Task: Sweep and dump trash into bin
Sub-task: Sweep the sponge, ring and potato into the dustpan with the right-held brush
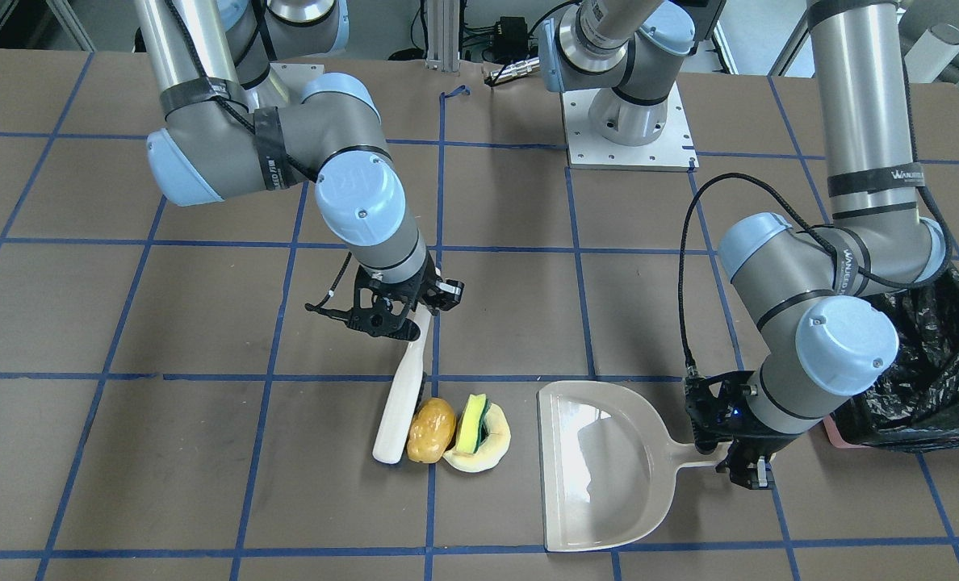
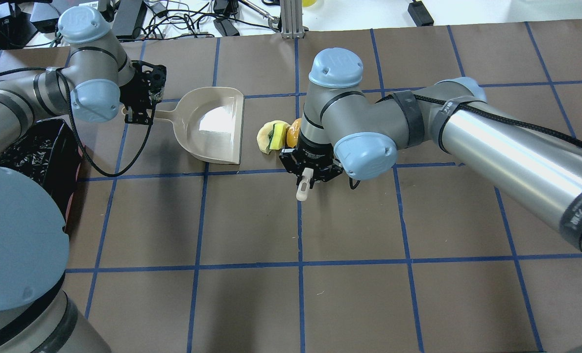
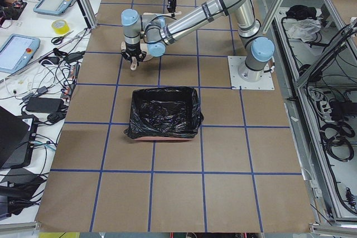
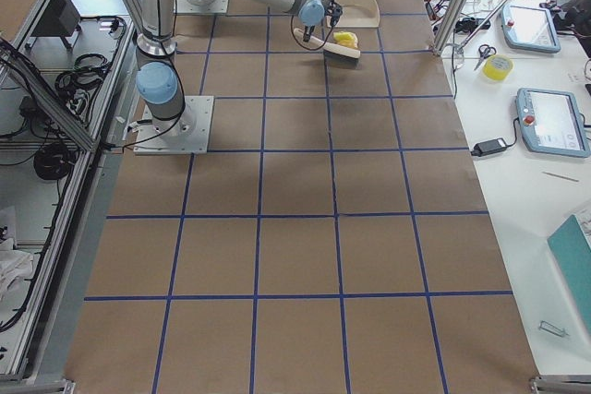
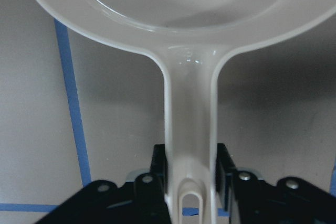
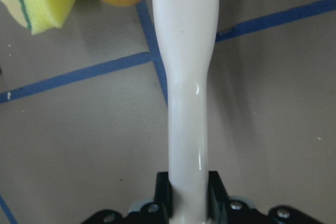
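The trash lies in a cluster: a yellow-brown potato-like lump (image 1: 432, 429), a yellow-and-green sponge (image 1: 472, 423) standing on a pale cream ring (image 1: 492, 452). My right gripper (image 1: 399, 311) is shut on the handle of the beige brush (image 1: 403, 395), whose head touches the lump on the side away from the dustpan. My left gripper (image 1: 742, 464) is shut on the handle of the beige dustpan (image 1: 600, 468), which lies flat with its open mouth facing the trash, a small gap between. The black-lined bin (image 1: 931, 379) stands behind my left arm.
The brown table carries a blue tape grid (image 2: 298, 262). The arm base plate (image 1: 629, 133) sits at the robot side. Cables and devices (image 2: 183, 19) lie beyond the far table edge.
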